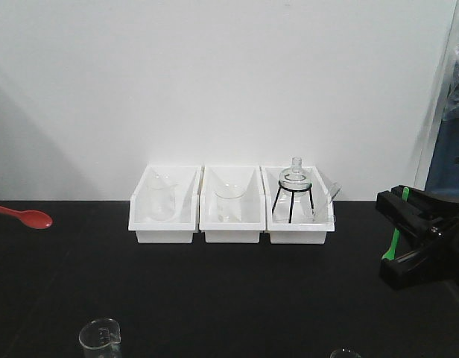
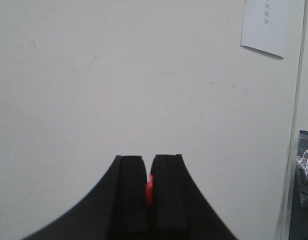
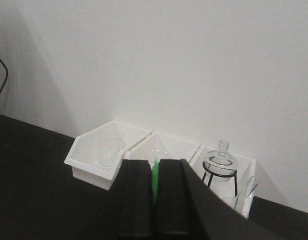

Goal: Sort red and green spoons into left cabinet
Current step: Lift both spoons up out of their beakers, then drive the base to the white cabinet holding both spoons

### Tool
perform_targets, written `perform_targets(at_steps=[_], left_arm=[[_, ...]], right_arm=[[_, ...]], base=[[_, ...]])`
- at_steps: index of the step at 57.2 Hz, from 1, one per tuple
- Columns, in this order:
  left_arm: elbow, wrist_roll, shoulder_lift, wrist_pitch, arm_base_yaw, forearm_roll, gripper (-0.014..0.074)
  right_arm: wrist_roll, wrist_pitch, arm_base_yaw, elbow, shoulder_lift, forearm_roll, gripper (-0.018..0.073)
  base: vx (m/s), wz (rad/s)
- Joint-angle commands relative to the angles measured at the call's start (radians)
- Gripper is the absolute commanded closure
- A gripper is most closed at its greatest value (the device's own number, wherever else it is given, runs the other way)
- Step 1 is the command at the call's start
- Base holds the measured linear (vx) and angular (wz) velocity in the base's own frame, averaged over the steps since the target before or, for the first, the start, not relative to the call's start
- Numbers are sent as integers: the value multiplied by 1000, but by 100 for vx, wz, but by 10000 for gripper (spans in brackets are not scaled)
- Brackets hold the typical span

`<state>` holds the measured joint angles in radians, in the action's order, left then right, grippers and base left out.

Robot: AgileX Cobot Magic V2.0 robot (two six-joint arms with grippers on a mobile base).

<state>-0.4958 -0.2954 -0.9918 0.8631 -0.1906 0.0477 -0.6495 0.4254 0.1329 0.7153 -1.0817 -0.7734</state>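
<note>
Red spoon [image 2: 150, 192] pinched between left gripper [image 2: 149, 167] fingers, its bowl showing at the front view's left edge above black table [image 1: 214, 298], green spoon [image 3: 155, 180] clamped in right gripper [image 3: 155, 167] at table's right side, three white bins [image 1: 231, 235] of glassware along the wall.

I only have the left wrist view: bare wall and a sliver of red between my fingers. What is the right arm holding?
Observer: The right gripper is shut on the green spoon.
Operator: What is in front of it?
Observer: Three white bins in a row against the wall, with glassware inside.
Operator: How does my red one look from outside?
Observer: In the front view the red spoon reaches in from the left edge, bowl end showing, over the black table.
</note>
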Motion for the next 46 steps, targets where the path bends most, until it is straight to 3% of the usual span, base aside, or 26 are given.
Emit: perform_targets(at_steps=[1,46], left_arm=[[-26,2,15,67,-9,-6,596],[-26,2,14,64,-9,-7,596]], right_arm=[[2,53,-2,27,21,16,561],[2,53,-2,27,17,16,561]], base=[[0,0],[-9,0]])
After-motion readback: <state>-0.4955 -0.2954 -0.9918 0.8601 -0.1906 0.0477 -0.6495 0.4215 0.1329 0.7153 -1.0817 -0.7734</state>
